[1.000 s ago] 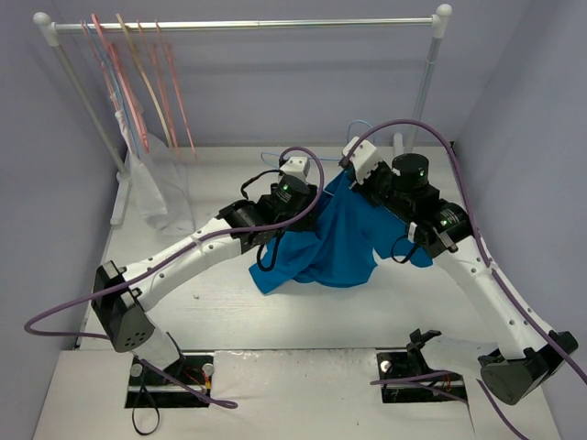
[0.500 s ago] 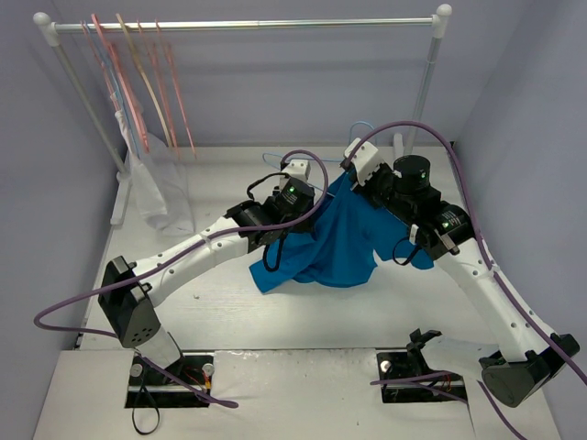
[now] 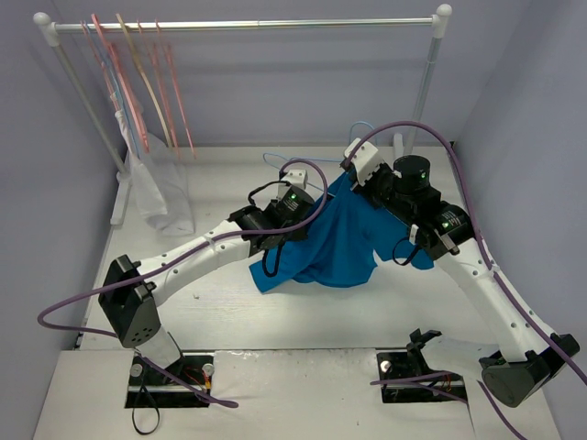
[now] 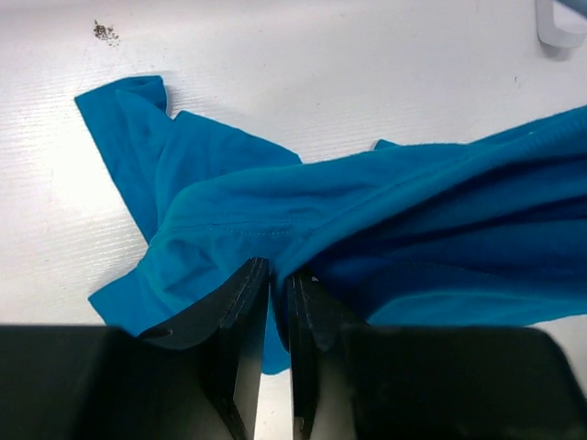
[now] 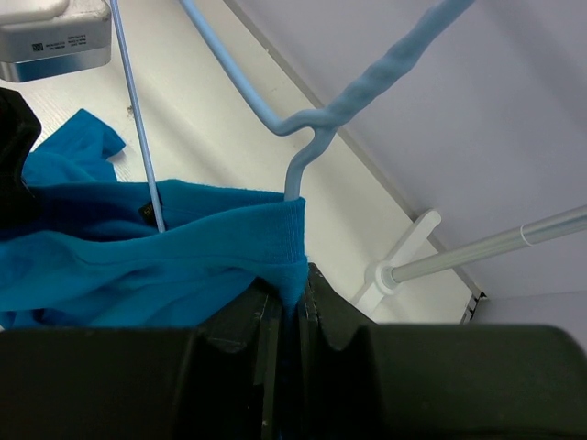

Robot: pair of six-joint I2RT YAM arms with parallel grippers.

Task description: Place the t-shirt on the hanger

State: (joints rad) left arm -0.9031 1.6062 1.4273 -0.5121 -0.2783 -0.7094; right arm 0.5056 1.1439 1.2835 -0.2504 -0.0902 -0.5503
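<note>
The blue t-shirt (image 3: 335, 240) hangs bunched between my two grippers, its lower part resting on the table. My left gripper (image 3: 303, 190) is closing on a fold of the shirt (image 4: 275, 220). My right gripper (image 3: 354, 171) is shut on the ribbed collar (image 5: 275, 229). The light-blue hanger (image 5: 307, 124) rises out of the neck opening just beyond the right gripper's jaws, hook upward, one thin arm (image 5: 138, 119) running down inside the shirt. In the top view, a hanger arm (image 3: 275, 159) pokes out past the left gripper.
A garment rack (image 3: 248, 25) spans the back, with pink and tan hangers (image 3: 138, 87) at its left end and a translucent whitish garment (image 3: 158, 188) below them. The rack's right post (image 3: 425, 87) stands just behind my right gripper. Walls close in on both sides.
My left arm has shifted slightly toward the near side, now closing on the shirt. More of the light-blue hanger arm shows beyond it. The right arm has hardly moved.
</note>
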